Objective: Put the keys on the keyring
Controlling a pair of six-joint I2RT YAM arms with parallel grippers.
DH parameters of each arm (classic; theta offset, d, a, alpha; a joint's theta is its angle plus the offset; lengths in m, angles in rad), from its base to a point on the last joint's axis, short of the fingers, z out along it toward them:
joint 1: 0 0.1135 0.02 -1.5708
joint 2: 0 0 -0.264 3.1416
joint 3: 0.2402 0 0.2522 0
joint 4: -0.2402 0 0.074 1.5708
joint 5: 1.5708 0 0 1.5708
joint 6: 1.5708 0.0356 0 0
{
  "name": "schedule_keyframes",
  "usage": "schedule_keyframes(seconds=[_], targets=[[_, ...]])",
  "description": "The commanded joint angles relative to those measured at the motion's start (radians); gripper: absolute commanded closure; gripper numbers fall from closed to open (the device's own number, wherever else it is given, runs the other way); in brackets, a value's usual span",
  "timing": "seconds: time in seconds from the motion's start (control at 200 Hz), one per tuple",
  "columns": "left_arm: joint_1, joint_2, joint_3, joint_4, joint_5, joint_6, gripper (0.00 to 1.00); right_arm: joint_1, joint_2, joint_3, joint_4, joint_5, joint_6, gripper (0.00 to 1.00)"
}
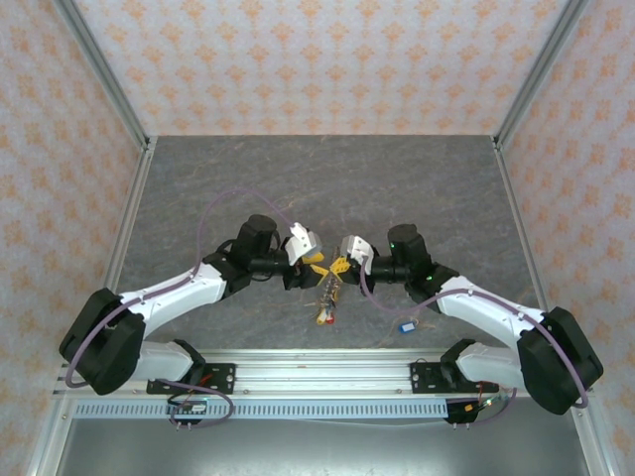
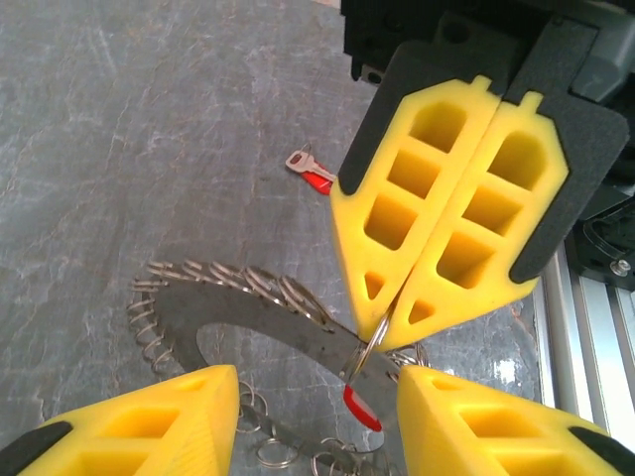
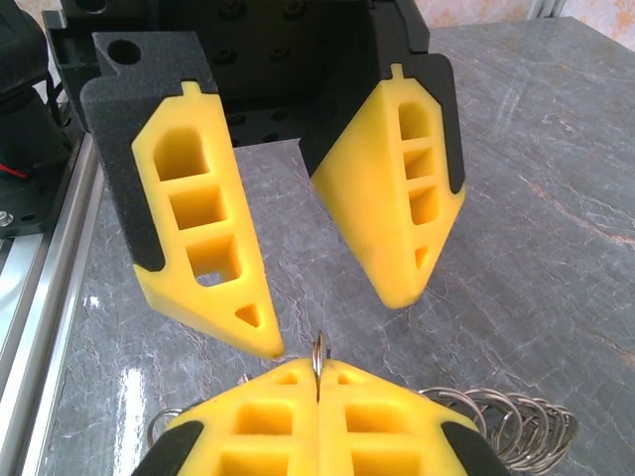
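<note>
The keyring (image 2: 268,315) is a flat grey plate with several small split rings along its rim; it lies below both grippers, seen as a small cluster (image 1: 328,291) in the top view. My right gripper (image 2: 383,322) (image 3: 317,375) is shut on a thin split ring (image 2: 373,339) at the plate's edge. A red-tagged key (image 2: 361,409) hangs from that ring. My left gripper (image 2: 317,385) (image 3: 337,322) faces it, open, with its fingers well above the plate and touching nothing. Another red-tagged key (image 2: 311,170) lies on the table beyond.
A blue-tagged key (image 1: 407,325) lies on the grey table near the right arm. Red and yellow tags (image 1: 325,315) show just below the keyring. The aluminium rail (image 1: 317,369) runs along the near edge, with patterned walls on three sides.
</note>
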Motion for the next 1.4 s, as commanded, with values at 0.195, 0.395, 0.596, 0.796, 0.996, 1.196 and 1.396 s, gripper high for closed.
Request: schedule_keyframes(seconds=[0.195,0.395,0.596,0.796,0.996,1.196,1.396], targets=[[0.002,0.042,0.062,-0.063,0.087,0.092,0.63,-0.013,-0.012,0.005,0.046,-0.079,0.008,1.00],[0.001,0.057,0.073,-0.071,0.115,0.098,0.68,-0.012,-0.010,0.001,0.064,-0.083,0.031,1.00],[-0.006,0.076,0.094,-0.113,0.120,0.128,0.92,-0.012,-0.011,0.007,0.068,-0.089,0.043,1.00],[-0.025,0.040,0.075,-0.127,-0.012,0.157,1.00,-0.013,-0.036,0.040,-0.097,-0.033,-0.039,0.91],[-0.097,-0.065,0.007,-0.045,-0.282,0.207,1.00,-0.012,-0.111,0.051,-0.296,0.104,-0.136,0.62],[-0.162,-0.131,-0.019,-0.030,-0.458,0.275,1.00,-0.013,-0.197,0.010,-0.261,0.182,-0.113,0.61],[-0.164,-0.148,-0.014,-0.042,-0.437,0.264,1.00,-0.013,-0.251,-0.025,-0.160,0.287,0.045,0.63]])
